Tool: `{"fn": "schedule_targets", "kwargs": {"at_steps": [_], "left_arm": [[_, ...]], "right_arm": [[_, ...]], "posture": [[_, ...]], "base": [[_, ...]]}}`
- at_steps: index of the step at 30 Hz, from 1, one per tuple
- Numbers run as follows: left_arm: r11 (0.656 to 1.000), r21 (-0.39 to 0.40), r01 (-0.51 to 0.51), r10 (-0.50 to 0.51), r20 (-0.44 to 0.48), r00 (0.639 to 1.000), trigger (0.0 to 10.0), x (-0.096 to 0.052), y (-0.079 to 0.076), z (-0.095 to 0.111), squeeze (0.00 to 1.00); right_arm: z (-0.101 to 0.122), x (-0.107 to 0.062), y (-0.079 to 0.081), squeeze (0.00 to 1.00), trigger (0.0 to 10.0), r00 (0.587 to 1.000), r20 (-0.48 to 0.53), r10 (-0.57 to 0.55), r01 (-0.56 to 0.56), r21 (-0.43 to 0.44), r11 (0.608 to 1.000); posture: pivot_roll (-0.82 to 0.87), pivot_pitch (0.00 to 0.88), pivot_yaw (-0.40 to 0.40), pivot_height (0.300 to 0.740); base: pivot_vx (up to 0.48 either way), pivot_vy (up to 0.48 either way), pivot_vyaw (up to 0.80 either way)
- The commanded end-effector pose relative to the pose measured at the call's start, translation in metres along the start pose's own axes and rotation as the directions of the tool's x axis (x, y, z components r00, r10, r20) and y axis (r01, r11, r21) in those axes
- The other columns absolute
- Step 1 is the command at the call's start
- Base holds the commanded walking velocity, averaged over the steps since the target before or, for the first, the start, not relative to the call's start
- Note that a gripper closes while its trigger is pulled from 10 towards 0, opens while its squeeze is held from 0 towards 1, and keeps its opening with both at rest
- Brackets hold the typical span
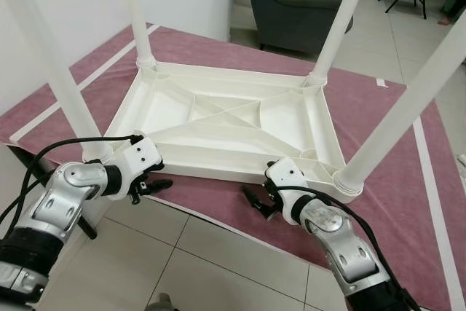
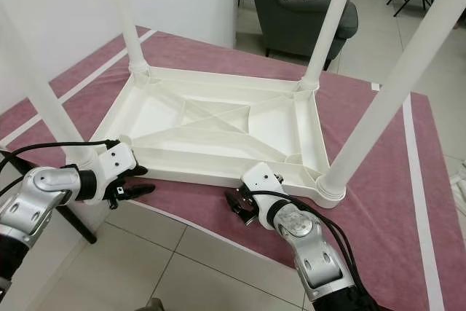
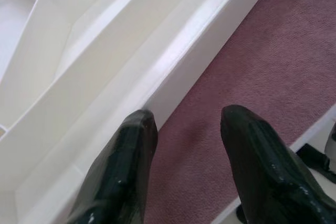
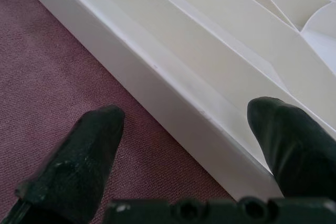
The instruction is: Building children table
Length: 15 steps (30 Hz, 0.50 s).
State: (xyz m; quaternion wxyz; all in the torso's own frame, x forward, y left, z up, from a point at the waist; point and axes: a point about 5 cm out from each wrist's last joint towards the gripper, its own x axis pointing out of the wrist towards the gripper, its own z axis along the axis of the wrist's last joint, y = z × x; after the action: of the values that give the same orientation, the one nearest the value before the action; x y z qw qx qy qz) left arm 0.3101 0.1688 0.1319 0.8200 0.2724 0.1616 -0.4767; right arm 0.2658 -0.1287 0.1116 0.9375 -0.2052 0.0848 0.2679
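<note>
On a raised surface covered with a mauve cloth (image 1: pixel 393 202) with white stripes, ahead of both tools, lies a white plastic children's table (image 1: pixel 226 118), upside down, its ribbed underside facing up and its four white legs (image 1: pixel 145 41) standing upright from the corners. The cloth-covered surface ends at an edge beneath the tools, with a tiled floor (image 1: pixel 211 253) well below it.

Left tool (image 1: pixel 154 185): held at the table's near long edge, close to the near-left corner and its leg (image 1: pixel 69 100). The two black fingers (image 3: pixel 126 166) are spread apart, holding nothing. In the left wrist view one finger rests against the table's near rim (image 3: pixel 173 66); the other (image 3: pixel 262 161) lies over the cloth (image 3: pixel 252 61), clear of the rim.

Right tool (image 1: pixel 256 200): held at the same near edge, toward the near-right corner, with the near-right leg (image 1: pixel 400 114) just beyond it. Its fingers are likewise spread wide and empty. In the right wrist view one finger (image 4: pixel 79 166) hovers over the cloth (image 4: pixel 47 66) and the other (image 4: pixel 294 145) over the inner side of the table, so that the rim (image 4: pixel 157 77) passes between them; contact with the rim cannot be determined.

Background: beyond the table's far edge, well away from both tools, stands a dark grey armchair (image 1: pixel 291 5) with a pale cushion.
</note>
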Motion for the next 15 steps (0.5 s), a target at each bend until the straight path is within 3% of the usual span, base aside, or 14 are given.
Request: {"fn": "schedule_targets", "kwargs": {"at_steps": [1,4,10,15], "left_arm": [[0.945,0.005,-0.328,0.328,-0.018,0.945,10.0,0.003,0.023,0.002,0.0],[0.939,-0.001,-0.344,0.344,-0.015,0.939,10.0,0.009,0.027,0.005,0.0],[0.916,-0.037,-0.4,0.401,0.027,0.916,10.0,0.037,0.037,0.027,0.0],[0.92,-0.047,-0.389,0.392,0.081,0.916,10.0,0.048,0.037,0.042,0.0]], "right_arm": [[-0.001,-0.004,0.004,0.0,10.0,1.0,-0.005,0.029,-0.029,0.024,0.999],[0.0,-0.006,0.008,0.0,10.0,0.999,0.003,0.05,-0.05,0.04,0.998],[-0.001,-0.008,0.017,0.0,10.0,0.997,-0.005,0.071,-0.07,0.081,0.994],[-0.003,-0.006,0.011,0.0,10.0,0.999,-0.03,0.016,-0.013,0.087,0.996]], "posture": [[0.1,0.01,0.003,0.74],[0.09,0.014,0.005,0.74],[0.09,0.023,0.005,0.74],[0.08,0.021,0.014,0.74]], "base": [[0.0,0.0,0.0],[0.0,0.0,0.0],[0.0,0.0,0.0],[0.0,0.0,0.0]]}}
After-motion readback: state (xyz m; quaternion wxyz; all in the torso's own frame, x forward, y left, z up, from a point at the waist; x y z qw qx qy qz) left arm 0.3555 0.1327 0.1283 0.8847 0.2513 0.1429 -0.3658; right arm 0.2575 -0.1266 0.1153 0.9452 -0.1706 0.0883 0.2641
